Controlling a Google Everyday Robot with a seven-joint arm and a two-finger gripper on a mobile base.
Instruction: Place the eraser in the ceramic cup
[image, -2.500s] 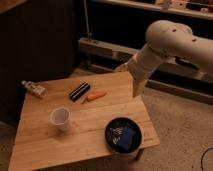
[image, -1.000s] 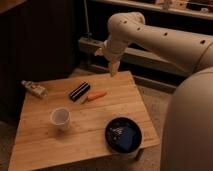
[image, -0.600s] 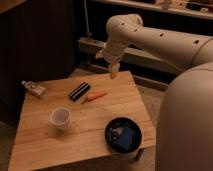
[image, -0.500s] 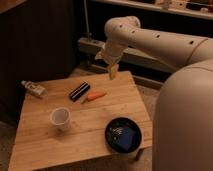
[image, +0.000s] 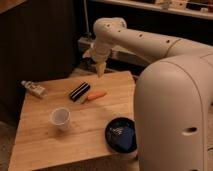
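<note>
The eraser (image: 79, 91), a black block with a pale stripe, lies flat on the wooden table (image: 45, 145) near its far middle. The ceramic cup (image: 61, 118), small and white, stands upright toward the front left, apart from the eraser. My gripper (image: 100, 68) hangs fingers-down over the table's far edge, above and a little to the right of the eraser, touching nothing. It is open and holds nothing. The arm's big white body fills the right side of the view.
An orange stick (image: 96, 95) lies right beside the eraser on its right. A black round bowl (image: 121, 135) with something blue inside sits at the front right. A small tube (image: 34, 89) lies at the far left edge. Dark shelving stands behind the table.
The arm has swung left, bringing the gripper closer over the table's far edge near the eraser. Objects on the table have not moved.
</note>
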